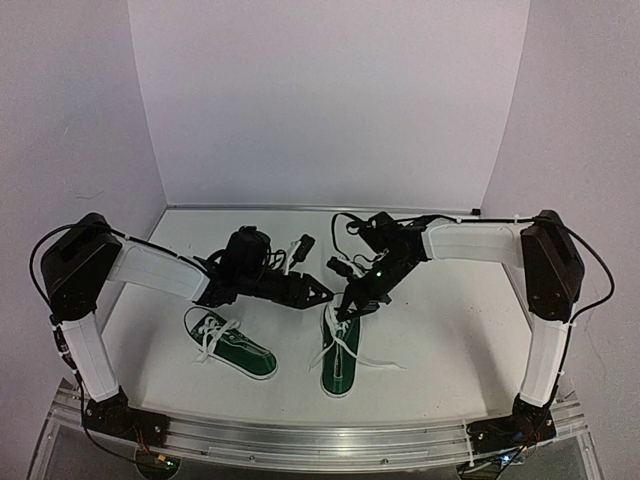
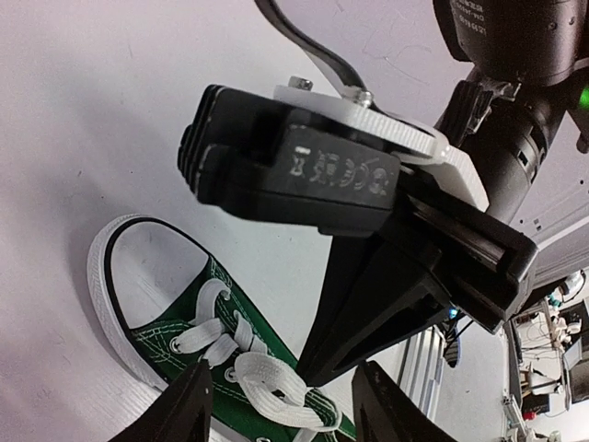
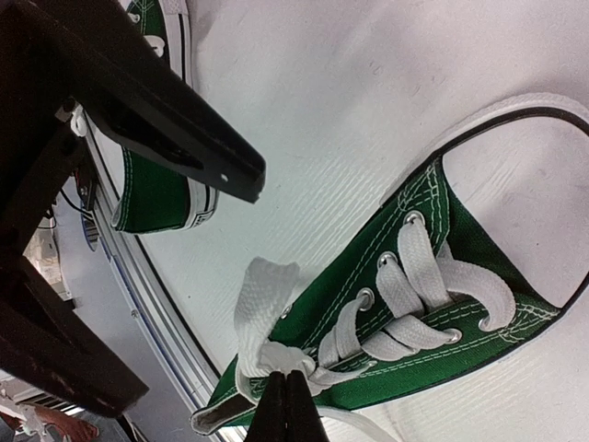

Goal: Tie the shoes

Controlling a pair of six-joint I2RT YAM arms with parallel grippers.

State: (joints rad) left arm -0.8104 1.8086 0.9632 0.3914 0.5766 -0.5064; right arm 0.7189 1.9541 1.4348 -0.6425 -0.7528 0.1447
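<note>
Two dark green sneakers with white laces lie on the table, the left shoe [image 1: 235, 347] and the right shoe [image 1: 340, 358]. My right gripper [image 1: 343, 314] is above the right shoe's laces. In the right wrist view it [image 3: 285, 405] is shut on a white lace loop [image 3: 260, 304] near the tongue end of the right shoe [image 3: 442, 304]. My left gripper [image 1: 326, 294] hovers just left of the right one. In the left wrist view it [image 2: 290, 414] is open, its fingers [image 2: 189, 405] either side of the same shoe's laces [image 2: 267, 382], holding nothing.
The right arm's black wrist and camera [image 2: 304, 175] fill the middle of the left wrist view, close to my left gripper. The left shoe's heel [image 3: 156, 189] lies near the table's metal front rail [image 1: 320, 435]. White walls stand behind and at both sides.
</note>
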